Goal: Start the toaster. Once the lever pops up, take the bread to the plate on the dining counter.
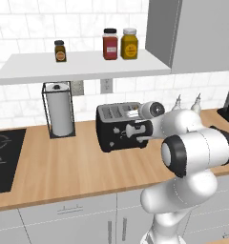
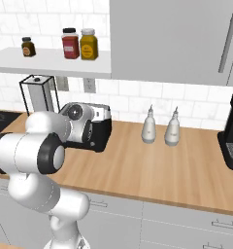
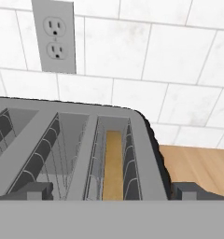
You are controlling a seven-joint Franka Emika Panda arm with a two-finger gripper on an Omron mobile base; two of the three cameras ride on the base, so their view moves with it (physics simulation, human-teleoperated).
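The black toaster [image 1: 117,127] [image 2: 103,127] stands on the wall counter against the tiled wall. In the hand view I look along its top [image 3: 62,140] from the front edge. The tan bread [image 3: 113,165] sits low in the rightmost slot, and the other slots look empty. My gripper [image 1: 136,129] [image 3: 113,190] hovers at the toaster's front right corner, open wide with nothing between its fingertips [image 3: 37,190]. In the right base view my own arm covers most of the hand. The plate and the dining counter are out of view.
A paper-towel holder [image 1: 59,112] stands left of the toaster, with a cooktop [image 1: 2,157] further left. Two white bottles [image 2: 159,127] and a black coffee machine [image 2: 232,138] stand to the right. A shelf with jars [image 1: 88,64] hangs above. An outlet [image 3: 55,37] sits on the wall behind.
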